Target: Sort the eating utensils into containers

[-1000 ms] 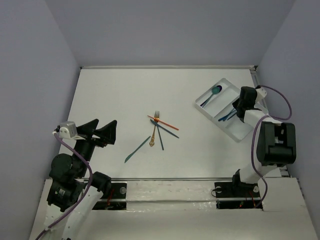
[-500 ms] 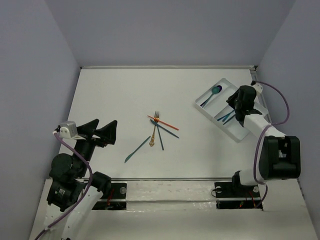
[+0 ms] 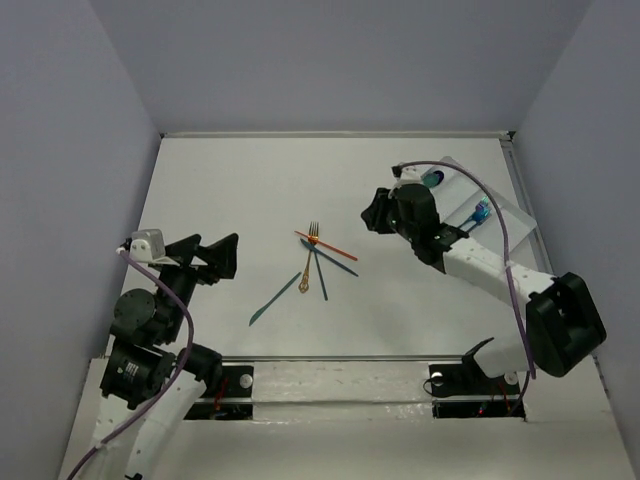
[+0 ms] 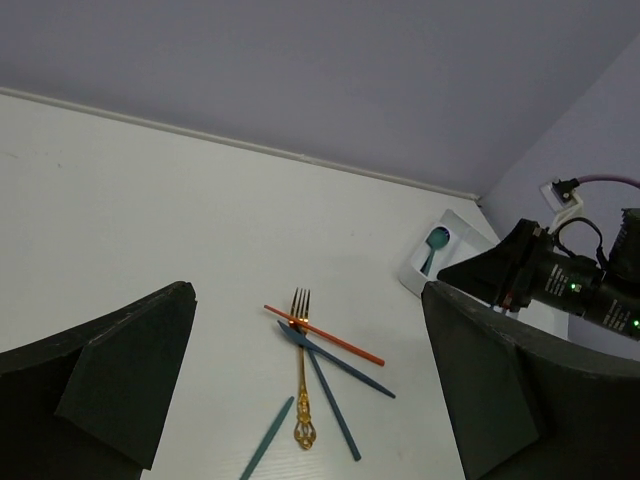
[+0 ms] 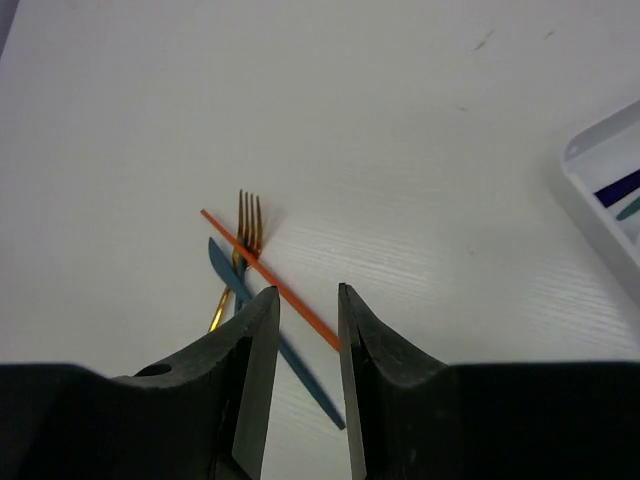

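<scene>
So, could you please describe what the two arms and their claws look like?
The left arm and right arm have white links and black joints. The left claw and right claw each have two black wedge-shaped fingers. A purple cable runs along each arm.

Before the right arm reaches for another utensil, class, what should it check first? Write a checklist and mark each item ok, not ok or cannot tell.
1. Right pincer empty: ok. Its jaws are slightly apart with nothing between them.
2. Right pincer above the crossed pile: not ok. It hangs to the pile's right.
3. Orange-red utensil free on top: ok. It seems to cross over the gold fork.
4. Left pincer out of the way: ok. It is open and well left of the pile.
5. Free room in the tray: cannot tell. The arm hides most of it from above.
</scene>
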Available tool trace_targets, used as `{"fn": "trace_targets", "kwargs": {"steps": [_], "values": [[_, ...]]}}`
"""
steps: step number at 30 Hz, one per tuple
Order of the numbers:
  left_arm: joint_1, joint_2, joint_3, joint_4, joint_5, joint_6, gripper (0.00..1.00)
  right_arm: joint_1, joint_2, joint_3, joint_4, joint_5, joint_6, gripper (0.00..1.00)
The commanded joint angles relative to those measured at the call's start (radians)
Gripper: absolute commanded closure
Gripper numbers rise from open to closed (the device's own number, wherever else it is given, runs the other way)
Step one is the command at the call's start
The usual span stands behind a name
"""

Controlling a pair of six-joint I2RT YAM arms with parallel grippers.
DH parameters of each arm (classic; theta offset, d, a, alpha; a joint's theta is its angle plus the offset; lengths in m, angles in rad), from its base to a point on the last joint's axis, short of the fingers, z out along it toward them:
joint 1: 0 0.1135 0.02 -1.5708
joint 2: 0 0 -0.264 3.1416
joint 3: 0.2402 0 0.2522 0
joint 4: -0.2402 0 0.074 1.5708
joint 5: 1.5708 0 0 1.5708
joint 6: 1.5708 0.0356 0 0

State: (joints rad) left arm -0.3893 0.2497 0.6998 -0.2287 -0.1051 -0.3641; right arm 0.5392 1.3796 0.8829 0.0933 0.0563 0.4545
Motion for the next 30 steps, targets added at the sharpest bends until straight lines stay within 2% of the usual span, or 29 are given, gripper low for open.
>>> {"fn": "trace_targets", "kwargs": {"steps": [1,7,13,17,21,23,30], "values": [[0.02,0.003,-0.006,0.045,0.016,0.011,0.01,0.114,0.094,0.106,-0.075,0.028,-0.06,0.64],[0.02,-0.015,-0.01,0.048,0.025,0.011,0.01,0.263,0.262,0.24,-0.184,0.135,-0.091,0.64],[0.01,-0.039,-0.013,0.049,0.028,0.011,0.01,0.349,0.36,0.32,-0.259,0.131,-0.088,0.64],[0.01,-0.055,-0.013,0.048,0.024,0.013,0.01,0.358,0.409,0.347,-0.289,0.183,-0.096,0.58],[0.001,-0.055,-0.013,0.048,0.027,0.013,0.01,0.358,0.424,0.376,-0.337,0.212,-0.183,0.57],[0.001,-0.056,-0.013,0.048,0.027,0.011,0.01,0.344,0.441,0.395,-0.369,0.185,-0.27,0.57],[0.001,-0.061,-0.013,0.049,0.025,0.01,0.01,0.321,0.498,0.424,-0.415,0.08,-0.355,0.57]]}}
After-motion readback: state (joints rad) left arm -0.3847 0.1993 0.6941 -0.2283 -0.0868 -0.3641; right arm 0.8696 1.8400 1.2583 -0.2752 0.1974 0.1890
